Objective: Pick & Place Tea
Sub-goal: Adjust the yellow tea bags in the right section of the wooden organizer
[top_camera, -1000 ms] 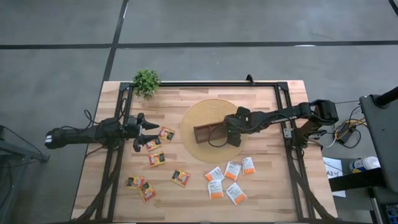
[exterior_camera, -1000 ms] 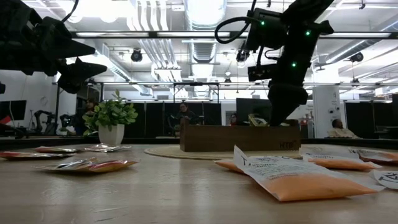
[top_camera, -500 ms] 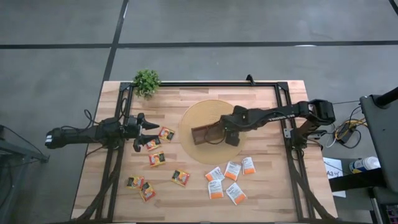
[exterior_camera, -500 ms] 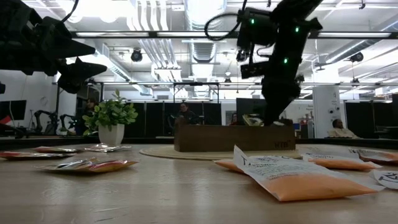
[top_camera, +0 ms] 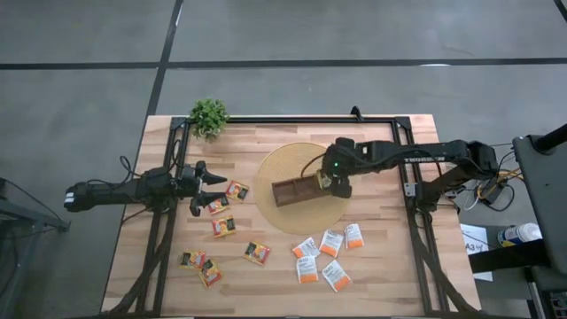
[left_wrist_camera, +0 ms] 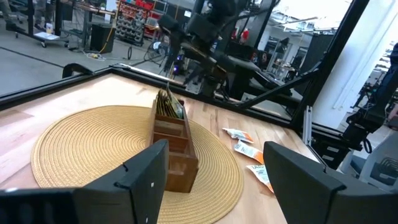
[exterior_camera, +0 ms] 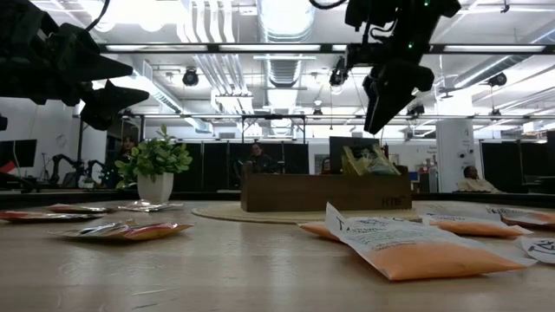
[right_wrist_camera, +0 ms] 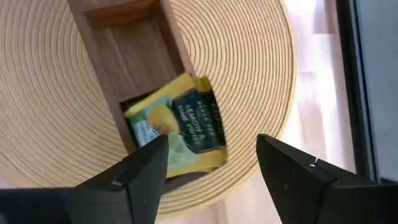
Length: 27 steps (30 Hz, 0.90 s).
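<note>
A dark green-yellow tea sachet [right_wrist_camera: 180, 127] stands aslant in the end compartment of the brown wooden box [top_camera: 297, 189], nearest the table's right edge. Its top sticks up above the rim [exterior_camera: 364, 160]. My right gripper [top_camera: 337, 173] hangs open above that end of the box [exterior_camera: 375, 121], holding nothing. Several yellow-red-black sachets [top_camera: 223, 227] lie flat on the table's left half. Several white-orange sachets [top_camera: 331, 242] lie flat near the front, right of centre. My left gripper [top_camera: 208, 184] waits open at the left, pointing level toward the box [left_wrist_camera: 174, 146].
The box lies on a round woven mat [top_camera: 283, 164] in the table's middle. A small potted plant [top_camera: 209, 116] stands at the far left corner. A black frame rail [top_camera: 301, 120] runs along the far edge. People show in the room behind the table.
My right gripper has risen from the box's right end to well above it, drawing a little toward the table's far right and rolling at the wrist, its fingers open throughout. The green-yellow sachet has stayed in the end compartment.
</note>
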Each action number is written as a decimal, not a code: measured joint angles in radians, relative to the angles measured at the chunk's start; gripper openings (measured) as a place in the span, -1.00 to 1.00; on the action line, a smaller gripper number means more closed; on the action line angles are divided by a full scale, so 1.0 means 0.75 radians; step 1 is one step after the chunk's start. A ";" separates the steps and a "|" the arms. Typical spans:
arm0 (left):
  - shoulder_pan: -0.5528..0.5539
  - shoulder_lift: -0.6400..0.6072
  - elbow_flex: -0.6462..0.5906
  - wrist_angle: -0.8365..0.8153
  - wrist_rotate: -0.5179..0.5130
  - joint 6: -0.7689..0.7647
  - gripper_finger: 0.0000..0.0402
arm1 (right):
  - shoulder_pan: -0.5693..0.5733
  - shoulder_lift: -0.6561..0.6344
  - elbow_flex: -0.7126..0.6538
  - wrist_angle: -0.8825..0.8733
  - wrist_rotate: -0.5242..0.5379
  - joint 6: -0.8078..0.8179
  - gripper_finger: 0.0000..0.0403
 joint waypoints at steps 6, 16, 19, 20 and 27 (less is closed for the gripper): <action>-0.001 0.000 0.000 0.000 0.000 0.000 0.28 | -0.180 0.018 -0.004 0.045 -0.340 -0.195 0.20; 0.000 0.000 0.000 0.000 0.000 0.000 0.28 | -0.385 0.134 -0.009 0.079 -0.566 -0.344 0.13; 0.000 0.000 0.000 0.000 0.000 0.000 0.28 | -0.384 0.176 -0.009 0.079 -0.642 -0.373 0.12; 0.000 0.000 0.000 0.000 0.000 0.000 0.28 | -0.383 0.193 -0.009 0.080 -0.651 -0.373 0.12; 0.000 0.000 0.000 0.000 0.000 0.000 0.28 | -0.369 0.296 0.000 0.088 -0.659 -0.322 0.12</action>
